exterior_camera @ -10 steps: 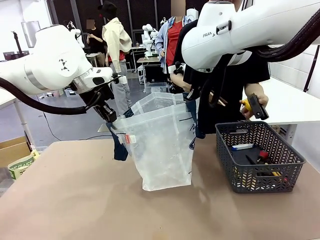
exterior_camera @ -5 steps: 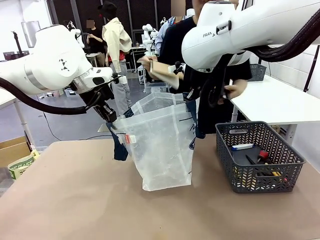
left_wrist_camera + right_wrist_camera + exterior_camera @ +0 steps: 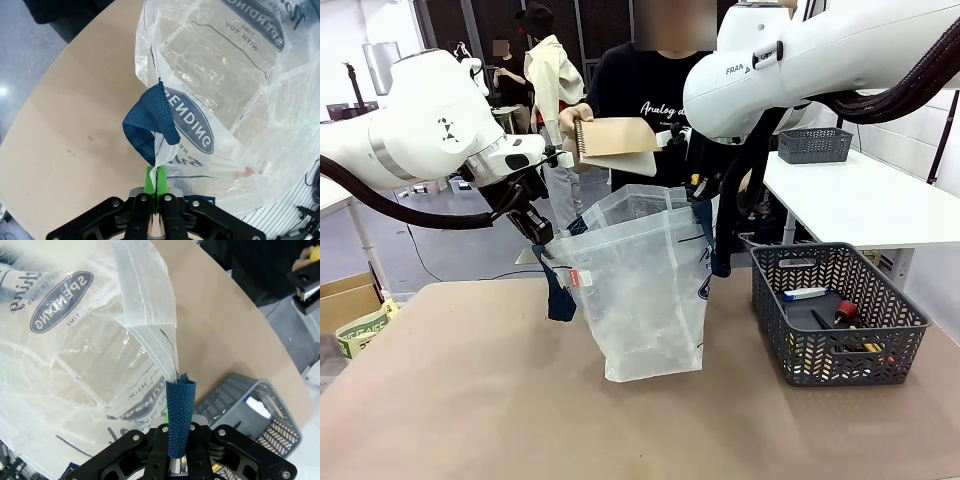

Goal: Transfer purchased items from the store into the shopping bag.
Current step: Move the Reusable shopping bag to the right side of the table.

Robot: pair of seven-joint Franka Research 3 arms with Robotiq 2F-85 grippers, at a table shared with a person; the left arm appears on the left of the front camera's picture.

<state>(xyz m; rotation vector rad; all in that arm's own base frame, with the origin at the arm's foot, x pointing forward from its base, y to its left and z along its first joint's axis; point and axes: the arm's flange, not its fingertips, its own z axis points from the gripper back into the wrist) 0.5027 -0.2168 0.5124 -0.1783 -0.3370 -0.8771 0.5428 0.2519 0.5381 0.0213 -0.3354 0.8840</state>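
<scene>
Closest up, the left wrist cam has the left gripper [image 3: 154, 176] pinched tight on the rim of the shopping bag [image 3: 225, 100]. Its green pads [image 3: 149, 178] are pressed together on the clear plastic right where a navy handle [image 3: 150, 125] folds over. You can read the dark print on the bag's side from here.

The right wrist cam gives the mirror of that. The right gripper [image 3: 172, 440] is clamped on the other navy strap [image 3: 179, 412], which stands straight up between its fingers, and the bag [image 3: 75, 340] spreads out beyond. That cam also catches a corner of the grey basket [image 3: 235, 395] with a blue-and-white pack [image 3: 257, 406] inside.

The front cam is the one that gives the layout. The bag [image 3: 645, 290] stands on the brown table [image 3: 470, 400], mouth held open between the left gripper [image 3: 535, 228] and the right arm, red-and-white tag [image 3: 582, 277] on its left edge. The basket [image 3: 820, 355] sits just to the right, apart from the bag, with a white-and-blue tube [image 3: 805, 294] and a red item [image 3: 845, 310] in it.

Behind the bag, a person's hand [image 3: 570, 120] holds a brown notebook [image 3: 615, 138] above the opening.
</scene>
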